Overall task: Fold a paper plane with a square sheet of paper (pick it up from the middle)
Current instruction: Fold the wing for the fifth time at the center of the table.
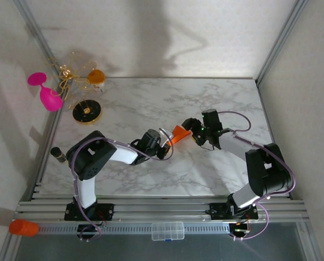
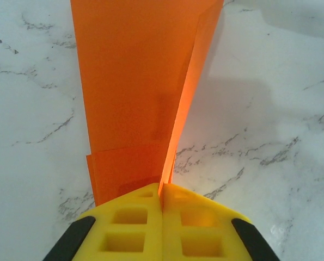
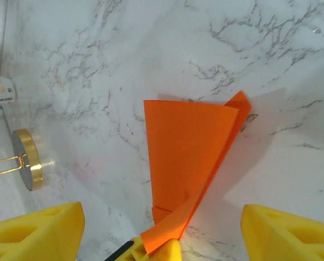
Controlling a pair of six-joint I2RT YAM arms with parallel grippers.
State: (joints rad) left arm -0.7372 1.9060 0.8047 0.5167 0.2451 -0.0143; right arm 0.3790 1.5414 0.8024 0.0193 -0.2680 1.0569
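Note:
The square sheet of paper (image 1: 179, 133) is bright orange and folded into a tapering wedge with a centre crease, much like a paper plane. It is held just over the marble table (image 1: 205, 98). My left gripper (image 1: 166, 142) is shut on its narrow end. In the left wrist view the yellow pads (image 2: 129, 228) meet on the crease and the paper (image 2: 134, 98) fans away from them. My right gripper (image 1: 192, 130) is open at the paper's wide end. In the right wrist view its fingers (image 3: 36, 234) stand far apart on either side of the paper (image 3: 183, 157), touching nothing.
At the back left stand a pink goblet (image 1: 46, 92), a gold wire ornament (image 1: 69, 73), an orange-and-white cup (image 1: 96, 76) and a gold disc (image 1: 87, 111). A black cylinder (image 1: 57, 154) lies by the left arm. An orange cylinder (image 1: 23, 227) and a clear box (image 1: 167, 230) lie on the near rail.

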